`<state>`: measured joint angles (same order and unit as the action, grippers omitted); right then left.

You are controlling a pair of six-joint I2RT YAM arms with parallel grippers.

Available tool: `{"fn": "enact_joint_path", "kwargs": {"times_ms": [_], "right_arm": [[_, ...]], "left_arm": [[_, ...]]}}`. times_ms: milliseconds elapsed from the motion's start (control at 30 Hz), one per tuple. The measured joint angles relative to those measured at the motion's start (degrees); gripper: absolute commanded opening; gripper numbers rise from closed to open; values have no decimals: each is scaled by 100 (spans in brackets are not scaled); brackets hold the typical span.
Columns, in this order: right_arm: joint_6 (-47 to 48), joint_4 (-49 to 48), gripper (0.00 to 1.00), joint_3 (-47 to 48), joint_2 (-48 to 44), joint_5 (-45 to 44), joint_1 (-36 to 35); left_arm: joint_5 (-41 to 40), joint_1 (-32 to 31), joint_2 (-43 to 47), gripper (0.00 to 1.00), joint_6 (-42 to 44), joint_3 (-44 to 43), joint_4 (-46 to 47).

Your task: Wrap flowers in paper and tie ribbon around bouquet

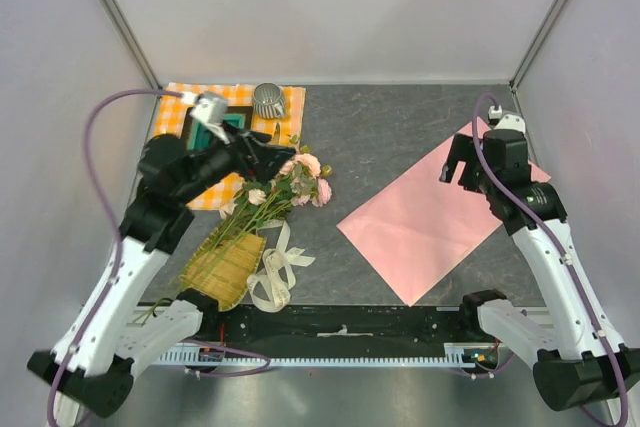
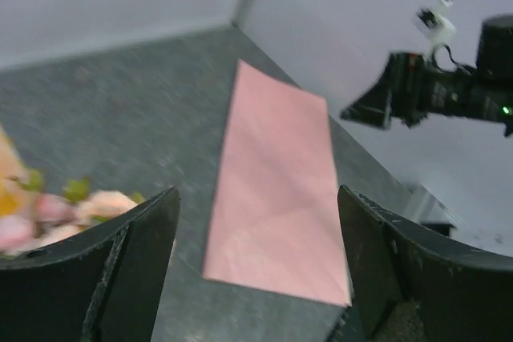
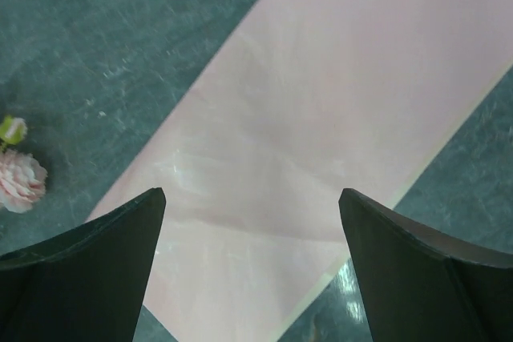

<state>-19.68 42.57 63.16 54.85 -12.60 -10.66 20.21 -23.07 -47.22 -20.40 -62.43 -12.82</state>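
The paper (image 3: pixel 321 134) lies flat on the grey table (image 3: pixel 96 30) beneath the wide-spread fingers of the right gripper (image 3: pixel 250 195); one bloom of the flowers (image 3: pixel 20 178) sits left of it, apart

Top cam high at rear, whole scene; L wrist high, sideways; R wrist close, downward; all w/ paper (image 1: pixel 420 222).

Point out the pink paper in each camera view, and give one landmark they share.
Top external: the paper lies right of centre, turned like a diamond.
Left wrist: centre of frame.
Right wrist: fills the middle and upper right.
Shared landmark: the flowers, left of the paper in every view.
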Motion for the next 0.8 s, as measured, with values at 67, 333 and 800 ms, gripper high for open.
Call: {"fn": "enact_joint_path", "kwargs": {"times_ms": [67,333,800], "right_arm": [[-144,184,98,-175,15,-20,9],[-625,85,98,-1032,474,-289,940],[-986,-2664,67,-3062,837,1993,5226]], "left_arm": [[529,-160,-540,81,-243,170,234],[841,-2280,-4603,69,-260,-855,551],[-251,-3073,-8115,35,-393,-3150,-31]]}}
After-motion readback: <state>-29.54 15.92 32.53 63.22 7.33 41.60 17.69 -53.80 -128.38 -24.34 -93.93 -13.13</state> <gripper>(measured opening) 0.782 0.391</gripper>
